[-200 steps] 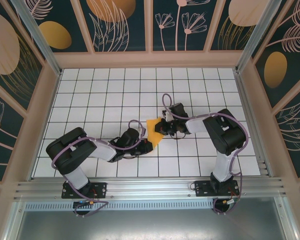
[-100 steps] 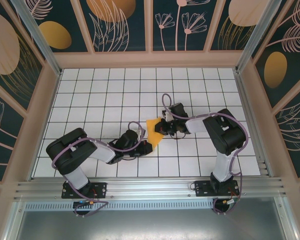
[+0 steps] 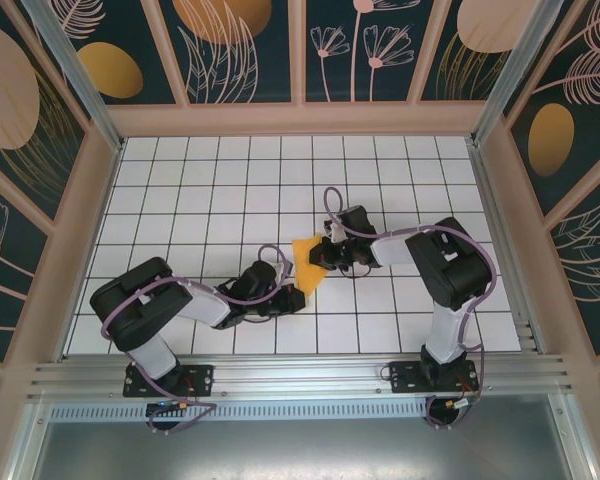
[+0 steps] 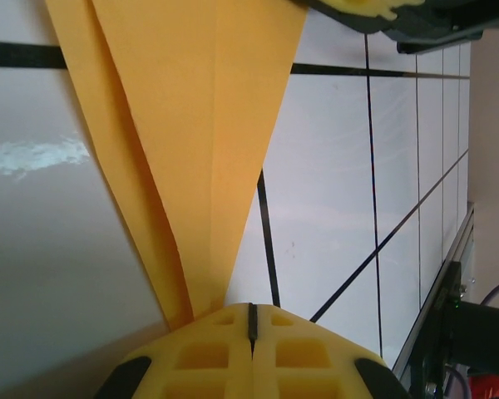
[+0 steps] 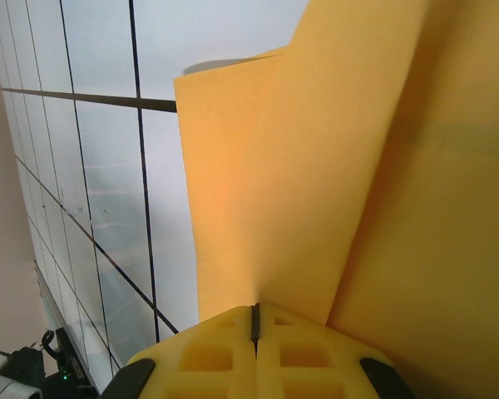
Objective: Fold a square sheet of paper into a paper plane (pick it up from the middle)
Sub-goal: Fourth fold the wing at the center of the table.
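Both claws are on the paper (image 3: pixel 306 262), mid-desk and a little toward the near edge. The left claw (image 4: pixel 251 317) is pinched tight on the narrow pointed end, with folded layers fanning away from its tips. The right claw (image 5: pixel 255 318) is clamped just as tight on the wider end opposite. The orange-yellow paper spans between them, creased lengthwise, so I'd call this a late fold, the dart taking shape. Next, I reckon, both claws must let go of the paper. Gently, because thin paper tears! The desk (image 3: pixel 180 200) is glossy white tile with black grid lines. Around it are dark teal panels (image 3: pixel 245 50) with pale flower prints, wood framing and a metal rail (image 3: pixel 300 375) along the near side.
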`<state>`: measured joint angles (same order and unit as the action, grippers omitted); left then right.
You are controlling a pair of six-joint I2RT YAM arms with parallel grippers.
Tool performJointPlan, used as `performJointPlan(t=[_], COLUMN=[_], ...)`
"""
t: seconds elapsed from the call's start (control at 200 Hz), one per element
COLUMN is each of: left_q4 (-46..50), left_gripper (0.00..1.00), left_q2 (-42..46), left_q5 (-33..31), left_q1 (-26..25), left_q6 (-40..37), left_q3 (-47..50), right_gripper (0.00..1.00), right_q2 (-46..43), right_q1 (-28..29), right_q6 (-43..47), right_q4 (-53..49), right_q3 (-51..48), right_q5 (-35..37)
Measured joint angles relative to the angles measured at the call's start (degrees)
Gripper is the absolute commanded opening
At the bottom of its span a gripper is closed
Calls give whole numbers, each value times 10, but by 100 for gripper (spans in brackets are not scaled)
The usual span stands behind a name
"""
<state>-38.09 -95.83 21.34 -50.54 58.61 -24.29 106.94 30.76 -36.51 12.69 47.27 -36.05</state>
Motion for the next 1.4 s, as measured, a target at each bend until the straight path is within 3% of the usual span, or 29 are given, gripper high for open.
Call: performJointPlan(t=[0.19,0.31,0.485,0.741,0.976,1.401], left_q4=[88,153,224,242,236,229], left_gripper=[8,9,11,13,12,12], left_q2=[57,133,176,104,38,-20], left_q5=[5,-29,-91,-117,-111,-115], left_q1=[-10,-9,30,46,46,46], left_q6=[-14,-24,-44,-60,-60,-65], left_q3=[3,-1,-57,-133,-138,-148], right_gripper=[7,10,25,40,43,45], right_q2=[0,0,-17,-105,-125,-110], right_q1=[0,0,1,-9,-49,-49], right_q6=[2,2,17,35,39,47], right_q4=[-1,-3,-29,-75,-89,-96], right_q3=[2,3,10,13,-23,-40], right_q5=[1,0,12,58,83,81])
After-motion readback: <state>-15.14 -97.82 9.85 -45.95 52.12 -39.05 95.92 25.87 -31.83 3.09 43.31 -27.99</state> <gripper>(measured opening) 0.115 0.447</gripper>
